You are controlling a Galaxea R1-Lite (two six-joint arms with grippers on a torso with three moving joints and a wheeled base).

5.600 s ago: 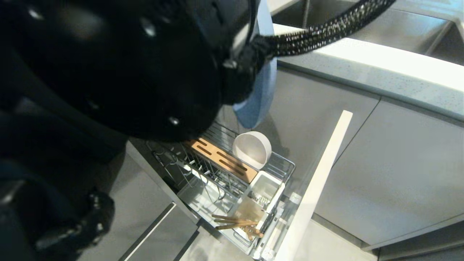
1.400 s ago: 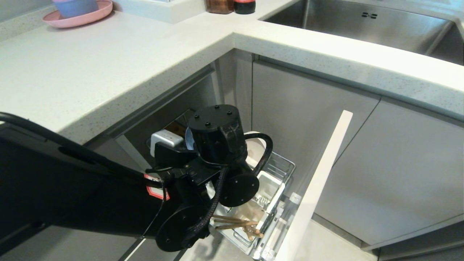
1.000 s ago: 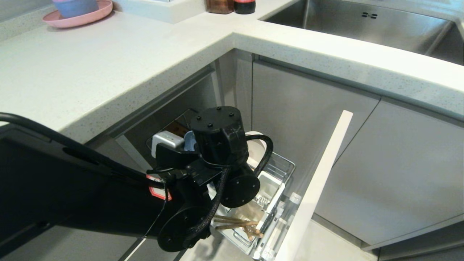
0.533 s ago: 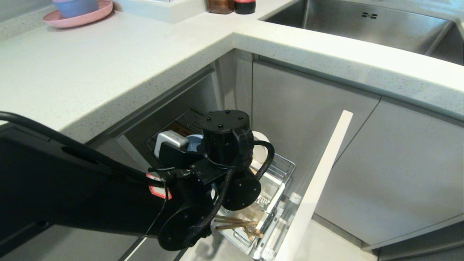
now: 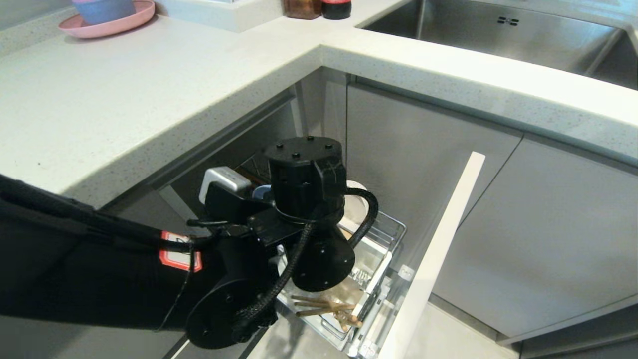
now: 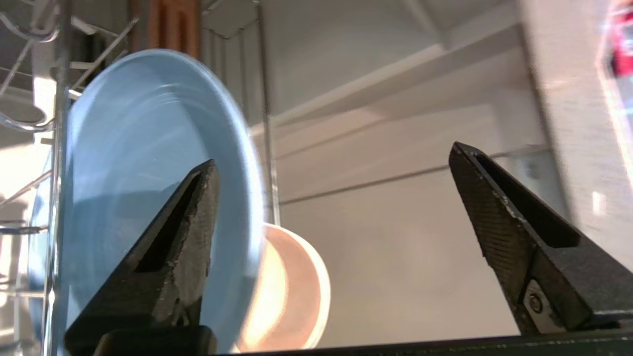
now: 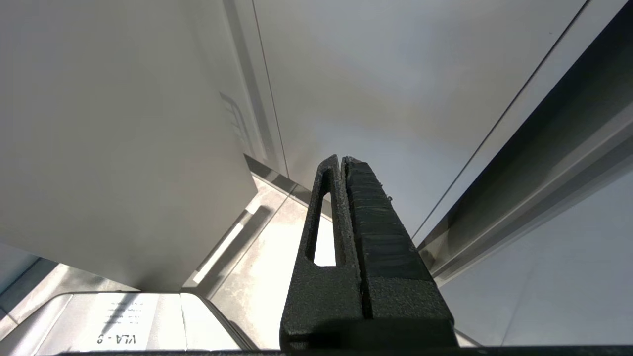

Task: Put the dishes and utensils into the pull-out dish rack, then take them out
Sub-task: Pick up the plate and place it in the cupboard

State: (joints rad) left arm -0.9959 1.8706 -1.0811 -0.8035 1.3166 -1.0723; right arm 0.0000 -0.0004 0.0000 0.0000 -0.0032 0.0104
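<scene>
The light-blue plate (image 6: 128, 173) stands on edge between the upright prongs of the pull-out dish rack (image 5: 394, 227). The off-white bowl (image 6: 292, 291) sits just behind it. My left gripper (image 6: 334, 153) hangs over the rack, open wide, one finger (image 6: 193, 222) in front of the plate's face, gripping nothing. In the head view my left wrist covers most of the rack; only a sliver of the plate (image 5: 261, 192) and the bowl's rim (image 5: 356, 199) show. Chopsticks (image 5: 324, 305) and metal cutlery (image 5: 359, 275) stand in the white cups. My right gripper (image 7: 342, 158) is parked, shut and empty.
The rack's pale front panel (image 5: 438, 249) juts out to the right of my arm. The countertop (image 5: 149, 89) overhangs the rack's opening. A pink plate (image 5: 107, 22) sits at the far left of the counter, the steel sink (image 5: 498, 30) at the back right.
My left gripper has opened and let go of the plate, which now stands in the rack. The wrist has moved lower.
</scene>
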